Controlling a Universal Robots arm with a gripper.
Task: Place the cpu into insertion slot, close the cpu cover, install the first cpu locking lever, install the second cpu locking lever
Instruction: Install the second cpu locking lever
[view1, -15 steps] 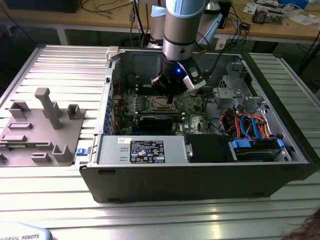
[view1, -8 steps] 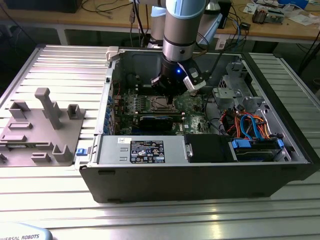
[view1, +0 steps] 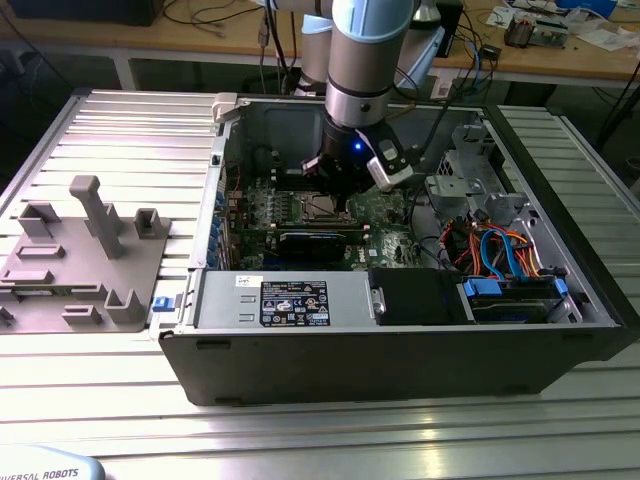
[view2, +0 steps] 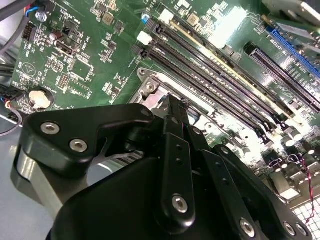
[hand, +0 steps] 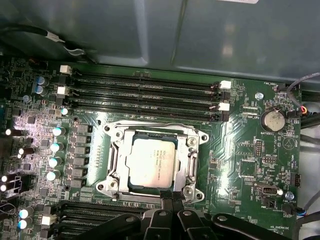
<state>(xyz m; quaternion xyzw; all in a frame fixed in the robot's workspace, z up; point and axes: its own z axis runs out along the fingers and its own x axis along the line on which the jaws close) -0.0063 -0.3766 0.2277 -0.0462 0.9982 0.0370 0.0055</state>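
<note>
In the first wrist view the cpu (hand: 150, 162), a square silver-grey chip, lies in the insertion slot (hand: 107, 187) on the green board, slightly askew. A silvery frame that looks like the cpu cover (hand: 185, 157) lies flat around the chip; I cannot tell whether it is latched. The locking levers are not clear to me. My gripper (hand: 172, 196) is shut with nothing seen between its black fingers, and its tips sit at the slot's edge. In the second wrist view the gripper (view2: 175, 107) hides most of the slot. In the exterior view the gripper (view1: 338, 195) reaches down into the open computer case.
Long black memory slots (hand: 145, 95) run beside the socket, with a coin battery (hand: 274, 120) and a row of capacitors (hand: 55, 150) nearby. The case wall (hand: 150, 30) stands close behind. A silver-grey power supply box (view1: 290, 300), orange and blue cables (view1: 500, 250) and a grey fixture plate (view1: 80, 260) show.
</note>
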